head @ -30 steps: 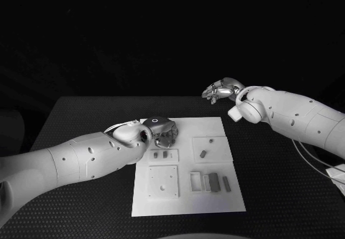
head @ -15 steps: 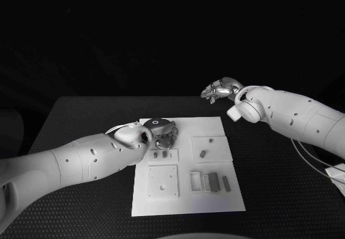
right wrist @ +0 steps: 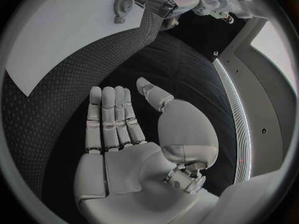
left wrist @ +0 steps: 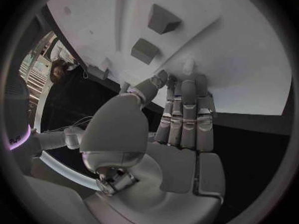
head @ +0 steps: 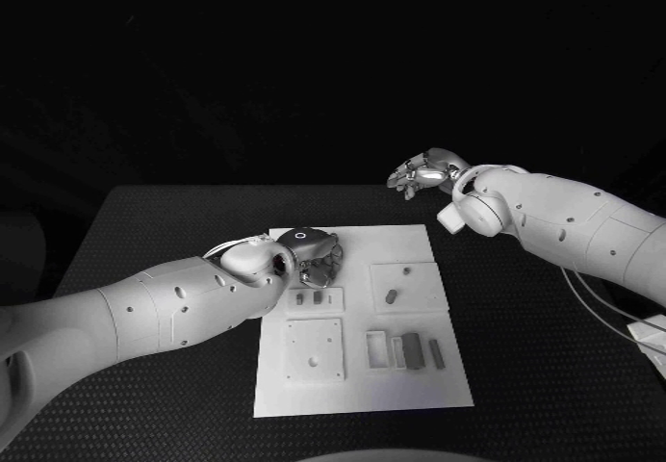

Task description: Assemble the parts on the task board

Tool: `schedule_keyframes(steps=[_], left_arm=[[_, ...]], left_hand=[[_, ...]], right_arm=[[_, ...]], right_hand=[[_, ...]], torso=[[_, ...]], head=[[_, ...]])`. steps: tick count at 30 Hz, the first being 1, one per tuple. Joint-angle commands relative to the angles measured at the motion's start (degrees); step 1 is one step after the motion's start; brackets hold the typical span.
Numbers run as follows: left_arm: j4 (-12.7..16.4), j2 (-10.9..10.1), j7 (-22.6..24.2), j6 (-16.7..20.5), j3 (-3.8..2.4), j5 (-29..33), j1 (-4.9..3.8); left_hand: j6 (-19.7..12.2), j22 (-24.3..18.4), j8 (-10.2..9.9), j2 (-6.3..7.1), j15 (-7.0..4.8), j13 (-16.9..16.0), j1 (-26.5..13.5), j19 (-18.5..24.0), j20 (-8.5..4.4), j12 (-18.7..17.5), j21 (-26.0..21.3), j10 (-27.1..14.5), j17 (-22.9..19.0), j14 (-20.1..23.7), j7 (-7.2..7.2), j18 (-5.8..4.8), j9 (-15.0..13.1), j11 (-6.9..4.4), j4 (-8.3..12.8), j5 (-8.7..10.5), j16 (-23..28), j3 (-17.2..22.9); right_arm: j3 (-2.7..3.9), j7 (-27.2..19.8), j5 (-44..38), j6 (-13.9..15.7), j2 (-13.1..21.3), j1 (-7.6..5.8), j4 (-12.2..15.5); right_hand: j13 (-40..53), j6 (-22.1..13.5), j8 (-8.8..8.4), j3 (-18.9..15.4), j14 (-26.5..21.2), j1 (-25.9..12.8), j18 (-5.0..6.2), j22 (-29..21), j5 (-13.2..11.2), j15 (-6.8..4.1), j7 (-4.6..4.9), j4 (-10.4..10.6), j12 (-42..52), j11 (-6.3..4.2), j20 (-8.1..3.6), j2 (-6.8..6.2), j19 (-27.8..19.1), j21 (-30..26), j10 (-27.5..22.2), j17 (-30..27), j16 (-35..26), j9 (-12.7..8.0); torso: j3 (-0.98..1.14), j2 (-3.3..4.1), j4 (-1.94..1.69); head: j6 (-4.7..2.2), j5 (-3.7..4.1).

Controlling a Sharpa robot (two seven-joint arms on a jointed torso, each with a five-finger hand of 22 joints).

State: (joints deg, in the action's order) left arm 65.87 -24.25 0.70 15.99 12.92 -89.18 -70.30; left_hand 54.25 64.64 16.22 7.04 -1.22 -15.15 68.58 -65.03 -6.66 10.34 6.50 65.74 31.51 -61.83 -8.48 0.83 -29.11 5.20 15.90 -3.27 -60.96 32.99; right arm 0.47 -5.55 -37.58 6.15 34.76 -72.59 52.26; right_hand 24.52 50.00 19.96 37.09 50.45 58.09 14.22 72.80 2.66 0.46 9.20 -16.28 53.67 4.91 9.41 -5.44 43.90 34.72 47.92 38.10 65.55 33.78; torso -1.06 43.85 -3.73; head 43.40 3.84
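Note:
The white task board (head: 417, 397) lies in the middle of the table. My left hand (head: 311, 254) hovers over its far left corner with fingers pointing down at the board (left wrist: 249, 59), bent and close together, nothing visible in them. Just beyond those fingertips, two small grey parts (head: 311, 299) stand in a raised plate; the left wrist view shows them as blocks (left wrist: 163, 18). A grey peg (head: 393, 296) lies on the right-hand plate. Several grey bars (head: 412, 352) sit at the near right. My right hand (head: 422, 174) is raised beyond the board's far right corner, flat and empty (right wrist: 115, 129).
A square white plate with a hole (head: 315, 349) occupies the board's near left. Black textured table (head: 166, 221) surrounds the board (right wrist: 50, 35) on all sides. A pale object (head: 648, 337) and a cable lie at the table's right edge.
My left hand has edged very slightly lower over the board's far left corner. The right hand and the parts have stayed put.

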Motion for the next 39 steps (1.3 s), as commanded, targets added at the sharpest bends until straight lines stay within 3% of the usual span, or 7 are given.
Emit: schedule_keyframes(steps=[1,22,39], left_arm=[[0.1,0.2,0.4,-1.3,0.03,-0.4,0.08],[-1.2,0.9,0.0,-2.3,0.05,-1.6,0.52],[-0.7,-0.4,0.8,3.5,-0.07,0.7,0.65]], left_hand=[[1.0,0.6,0.5,-0.88,-0.32,-0.3,0.1,-1.0,-0.32,0.6,0.8,1.2,0.4,-0.9,0.25,-0.24,0.1,-0.37,0.0,-0.05,-0.7,0.5],[3.5,3.8,1.3,-1.10,-1.38,-0.8,1.8,-3.2,-1.47,-0.5,2.5,4.1,1.6,-3.4,1.18,-0.06,0.6,-1.42,0.3,0.17,-3.7,3.1],[6.2,5.1,2.5,-2.80,-2.57,-1.3,0.5,-5.2,-2.47,-1.3,2.9,7.6,1.7,-5.7,2.21,-0.11,0.4,-2.61,-0.5,-0.05,-4.6,3.4]], right_arm=[[0.02,-0.6,0.0,-0.7,0.0,0.02,0.1],[0.02,-0.6,0.0,-0.9,-0.2,0.02,0.2],[0.02,-0.7,0.0,-0.8,-0.1,0.02,0.1]], right_hand=[[-0.1,-0.3,-0.37,-0.2,0.2,0.8,0.50,-0.1,0.2,-0.04,0.11,-0.1,-0.2,-0.02,0.39,0.00,0.1,-0.2,0.5,0.1,-0.2,0.1],[-0.2,-0.2,-0.33,-0.2,0.3,0.8,0.53,-0.1,0.2,-0.03,0.08,0.0,-0.3,-0.04,0.46,0.14,0.1,-0.3,0.6,0.1,-0.3,0.1],[-0.3,-0.2,-0.32,-0.3,0.3,0.8,0.55,-0.1,0.2,-0.02,0.07,0.0,-0.3,-0.05,0.50,0.15,0.1,-0.3,0.7,0.1,-0.4,0.1]], torso=[[0.01,0.01,0.00],[-0.01,0.06,0.04],[0.05,-0.02,0.04]], head=[[0.06,0.03],[0.37,0.12],[0.25,0.04]])
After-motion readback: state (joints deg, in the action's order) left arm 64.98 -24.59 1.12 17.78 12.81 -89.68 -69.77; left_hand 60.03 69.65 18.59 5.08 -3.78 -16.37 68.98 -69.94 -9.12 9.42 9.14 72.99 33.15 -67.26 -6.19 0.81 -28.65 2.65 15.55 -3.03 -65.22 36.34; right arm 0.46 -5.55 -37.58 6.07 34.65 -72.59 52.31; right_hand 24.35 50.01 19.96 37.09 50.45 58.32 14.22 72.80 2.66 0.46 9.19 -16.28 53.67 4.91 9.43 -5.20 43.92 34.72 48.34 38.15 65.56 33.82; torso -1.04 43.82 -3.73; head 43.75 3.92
